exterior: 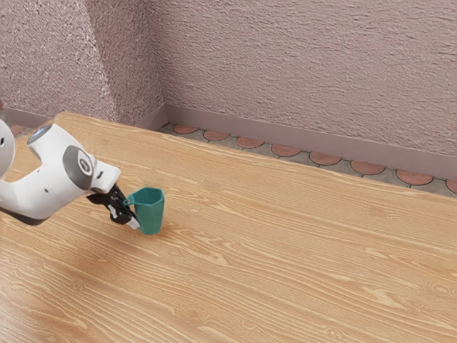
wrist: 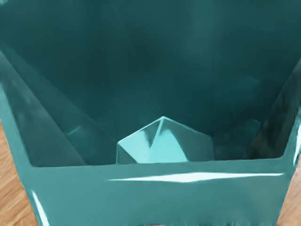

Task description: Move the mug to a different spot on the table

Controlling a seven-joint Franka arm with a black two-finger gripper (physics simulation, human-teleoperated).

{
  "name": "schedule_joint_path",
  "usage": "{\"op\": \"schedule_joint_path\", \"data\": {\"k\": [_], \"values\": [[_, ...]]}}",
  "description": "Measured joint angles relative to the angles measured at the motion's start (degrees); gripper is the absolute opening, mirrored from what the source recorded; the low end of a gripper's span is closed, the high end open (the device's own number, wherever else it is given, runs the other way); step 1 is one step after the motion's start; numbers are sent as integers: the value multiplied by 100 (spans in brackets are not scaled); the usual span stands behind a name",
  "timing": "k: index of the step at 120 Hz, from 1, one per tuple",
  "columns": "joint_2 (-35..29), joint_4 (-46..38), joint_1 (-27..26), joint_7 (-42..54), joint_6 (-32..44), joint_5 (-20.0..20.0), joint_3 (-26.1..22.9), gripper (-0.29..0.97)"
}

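Wood-grain tabletop [exterior: 300,243], pink stucco walls [exterior: 285,57]. Black two-finger gripper [exterior: 126,212] pinches faceted teal mug [exterior: 151,211] at its handle, toward exterior view's left. Off-centre hold, so mug may tilt or slip.

The mug [exterior: 150,211] is teal and glossy, with flat faceted walls that narrow from a wide rim to a smaller base. It stands mouth up, roughly upright, with its base down at the wooden surface [exterior: 285,243]. It sits right against the tool [exterior: 127,213], on the side away from the arm, its thin handle [exterior: 128,202] toward the tool. Just under the tool, the mug's [wrist: 150,70] open inside is empty, with a paler angular floor [wrist: 162,143].
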Motion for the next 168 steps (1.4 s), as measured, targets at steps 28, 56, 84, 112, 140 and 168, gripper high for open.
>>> {"op": "schedule_joint_path", "data": {"k": [28, 56, 84, 112, 140, 168], "values": [[-243, -641, -254, -433, 728, 5, 6, -8], [-234, -701, -250, -790, 991, 8, -6, 17], [-257, -826, -281, -1162, 981, 1, 0, 51], [-303, -994, -263, -1561, 983, -9, 230, 62], [-630, -1135, -155, -1879, 982, -12, 346, 66], [-1225, -1137, -223, -2154, 966, -3, 343, 67]]}}
